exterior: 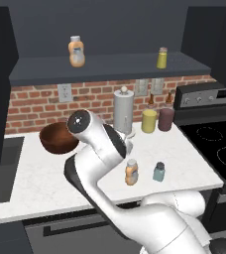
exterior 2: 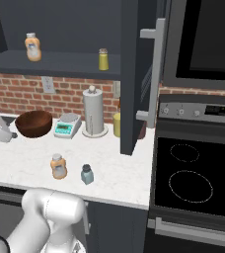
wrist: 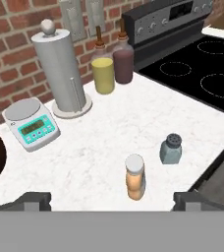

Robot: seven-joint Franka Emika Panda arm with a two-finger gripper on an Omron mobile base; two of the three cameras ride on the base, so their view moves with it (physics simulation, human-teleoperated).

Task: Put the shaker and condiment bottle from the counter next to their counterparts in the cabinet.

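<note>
The shaker (wrist: 171,149) stands upright on the counter (wrist: 99,142), right of center in the hand view, just beside the condiment bottle (wrist: 135,177) but not touching it. The bottle is also upright, low in the frame, nearer the counter's front edge. In the left base view the pair sits at center right, bottle (exterior: 131,172) left of shaker (exterior: 159,171); in the right base view they are at lower left, bottle (exterior 2: 58,166) and shaker (exterior 2: 87,174).

The gripper (wrist: 112,199) hangs to the left of the bottle with its jaws spread wide apart, holding nothing; its fingertips (wrist: 33,201) show at the bottom corners of the hand view.

In the upper part of the left base view, the cabinet (exterior: 110,67) shelf carries the counterparts: an orange bottle (exterior: 76,51) at left and a yellow-green shaker (exterior: 162,58) at right, well apart.

Behind the pair on the counter stand a paper towel holder (wrist: 61,69), a kitchen scale (wrist: 31,123), a yellow jar (wrist: 103,74) and a dark red jar (wrist: 123,66). A brown bowl (exterior: 58,137) sits at left. The stove (wrist: 202,64) occupies the upper right.
</note>
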